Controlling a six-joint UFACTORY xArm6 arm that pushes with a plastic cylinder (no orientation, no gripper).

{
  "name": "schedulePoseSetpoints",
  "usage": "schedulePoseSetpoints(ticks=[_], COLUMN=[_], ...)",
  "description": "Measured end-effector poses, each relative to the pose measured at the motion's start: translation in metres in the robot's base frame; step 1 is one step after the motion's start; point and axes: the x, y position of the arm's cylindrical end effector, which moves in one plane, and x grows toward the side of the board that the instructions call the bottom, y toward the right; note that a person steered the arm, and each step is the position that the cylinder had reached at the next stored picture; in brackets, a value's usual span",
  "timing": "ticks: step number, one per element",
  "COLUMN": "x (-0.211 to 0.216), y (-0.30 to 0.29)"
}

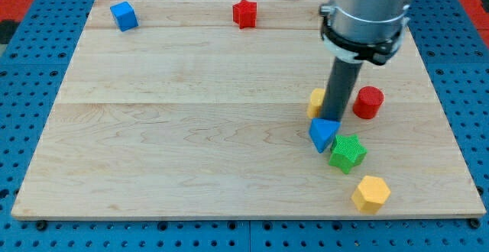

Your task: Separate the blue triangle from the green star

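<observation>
Barely begun, I'd say: my tip (334,119), no pincer on it, touches the blue triangle (322,134), itself touching the green star (348,153).

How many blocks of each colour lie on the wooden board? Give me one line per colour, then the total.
Blue: 2, the blue cube and the blue triangle
Red: 2, the red star and the red cylinder
Yellow: 2, the yellow block partly behind the rod and the yellow hexagon
Green: 1, the green star
Total: 7
</observation>
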Motion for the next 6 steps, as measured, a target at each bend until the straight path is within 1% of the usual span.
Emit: schedulePoseSetpoints(ticks=[1,2,4,5,6], x=[0.007,0.027,0.029,0.029,0.022], y=[0.065,0.077,-0.046,-0.066,-0.126])
